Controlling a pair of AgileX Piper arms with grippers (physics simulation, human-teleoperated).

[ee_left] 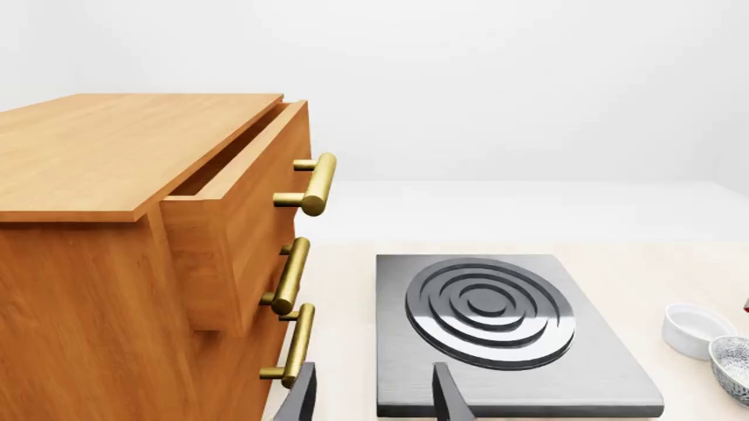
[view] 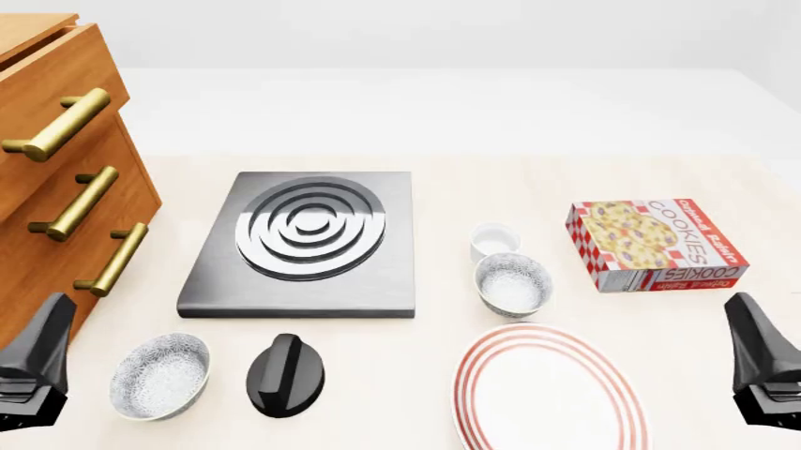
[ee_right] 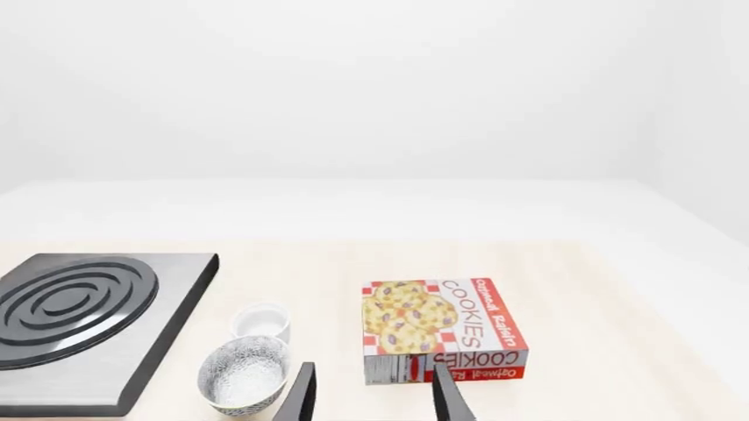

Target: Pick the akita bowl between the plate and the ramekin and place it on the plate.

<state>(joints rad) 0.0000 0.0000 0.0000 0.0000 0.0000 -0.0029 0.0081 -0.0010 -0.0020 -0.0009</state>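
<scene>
Speckled grey, the akita bowl (view: 512,284) stands empty between the also empty ramekin (view: 496,240) and the plate (view: 550,391). Left gripper (ee_left: 372,396) and right gripper (ee_right: 372,395) hover low at the near edge, fingers spread, holding nothing.

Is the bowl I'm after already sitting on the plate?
No, in the front view the akita bowl stands on the table between the ramekin and the plate, whose surface is bare.
</scene>
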